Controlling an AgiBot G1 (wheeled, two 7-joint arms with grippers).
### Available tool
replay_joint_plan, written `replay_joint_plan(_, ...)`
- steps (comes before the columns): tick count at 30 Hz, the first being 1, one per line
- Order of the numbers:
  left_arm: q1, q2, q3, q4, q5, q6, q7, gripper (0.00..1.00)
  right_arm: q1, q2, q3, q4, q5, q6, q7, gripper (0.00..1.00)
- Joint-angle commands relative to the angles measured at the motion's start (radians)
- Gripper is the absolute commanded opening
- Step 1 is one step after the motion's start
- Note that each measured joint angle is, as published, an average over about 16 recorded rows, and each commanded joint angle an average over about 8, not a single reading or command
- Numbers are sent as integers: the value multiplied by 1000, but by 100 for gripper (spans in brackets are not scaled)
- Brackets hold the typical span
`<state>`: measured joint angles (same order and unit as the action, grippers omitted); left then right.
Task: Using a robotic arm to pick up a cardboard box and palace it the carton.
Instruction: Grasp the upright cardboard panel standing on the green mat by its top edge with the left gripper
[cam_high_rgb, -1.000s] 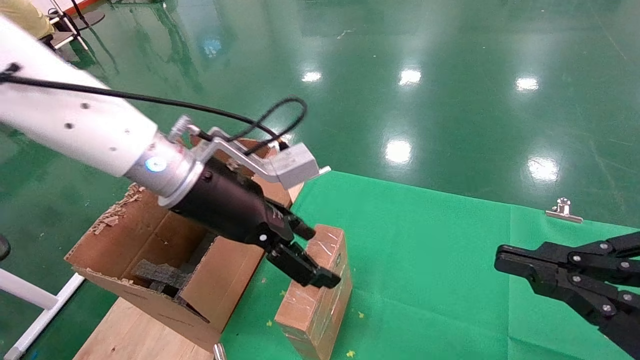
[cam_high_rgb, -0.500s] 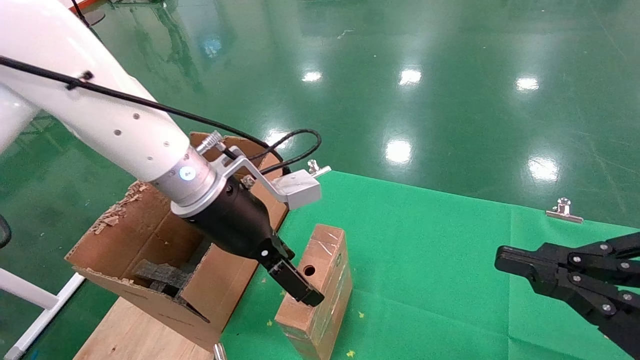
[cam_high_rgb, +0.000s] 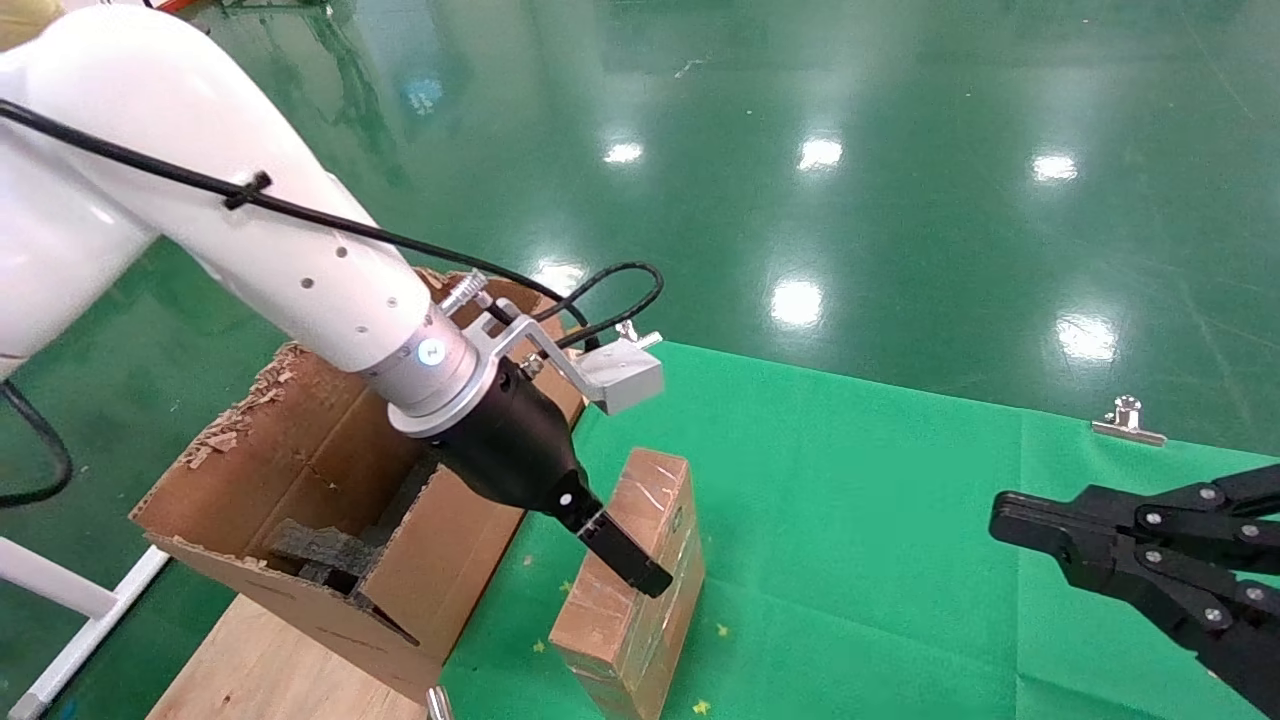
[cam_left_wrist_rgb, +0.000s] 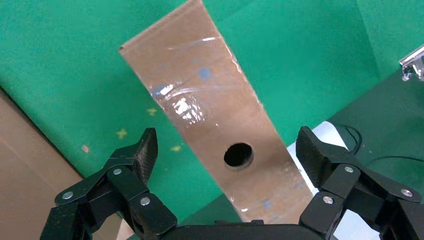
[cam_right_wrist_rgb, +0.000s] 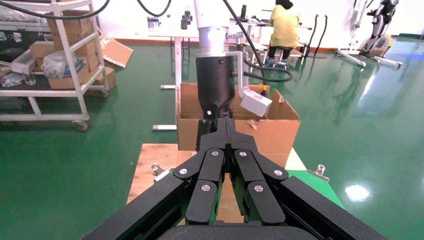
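Note:
The cardboard box (cam_high_rgb: 655, 490) stands on its long edge on the green cloth, its taped narrow face with the round hole up. It also shows in the left wrist view (cam_left_wrist_rgb: 200, 100). My left gripper (cam_high_rgb: 625, 560), on the white robotic arm, is open. It hangs right over that narrow face, one finger on each side (cam_left_wrist_rgb: 227, 147), not touching it. The carton (cam_high_rgb: 300, 470) with black foam inside stands just left of the box. My right gripper (cam_high_rgb: 1000, 520) is shut and empty, parked at the right (cam_right_wrist_rgb: 226, 122).
The green cloth (cam_high_rgb: 850, 520) covers the table right of the box. Metal clips (cam_high_rgb: 1127, 418) hold its far edge. The carton rests on a wooden board (cam_high_rgb: 260, 660). The right wrist view shows the carton (cam_right_wrist_rgb: 272, 135) and shelves beyond it.
My left arm has swung in and lowered, and the gripper has turned, so its open fingers now straddle the box's top face. The box and my right arm have not moved.

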<state>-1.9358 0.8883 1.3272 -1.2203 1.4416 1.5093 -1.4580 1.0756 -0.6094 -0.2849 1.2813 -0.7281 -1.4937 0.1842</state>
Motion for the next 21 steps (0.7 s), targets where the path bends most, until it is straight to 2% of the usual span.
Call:
replay_joint_plan(1,2,8,3,4,7,-6,-9,100,0,0,0,0,0,0,0,0)
replay_joint_plan(4,7,17,7,13,10,-8,-11,100,0,0,0,0,0,0,0,3)
replay_joint_plan(7,9,25,11,24,14,-7,-10,100,0,0,-1,0,0,0,0,40)
replay_joint_plan(8,10,27,12,28,15,-7,-9,94,0,0,-1,0,0,0,0,53)
replay_joint_plan(9,10,29,13,31,16,-6,-8,83,0,0,-1,0,0,0,0,65)
replay_joint_plan(12,12,35,16,38,18,-7,-2,46,0,0,-1,0,0,0,0,100)
replay_joint_plan(15,15,39,17,42,18,-8,5,8,0,0,-1,0,0,1,0,100)
replay_joint_plan(16,15,39,17,43,18,-8,6,2,0,0,-1,0,0,1,0,100)
replay_joint_plan(21,16,40,18,44,18,-8,7,0,0,0,-1,0,1,1,-1,100)
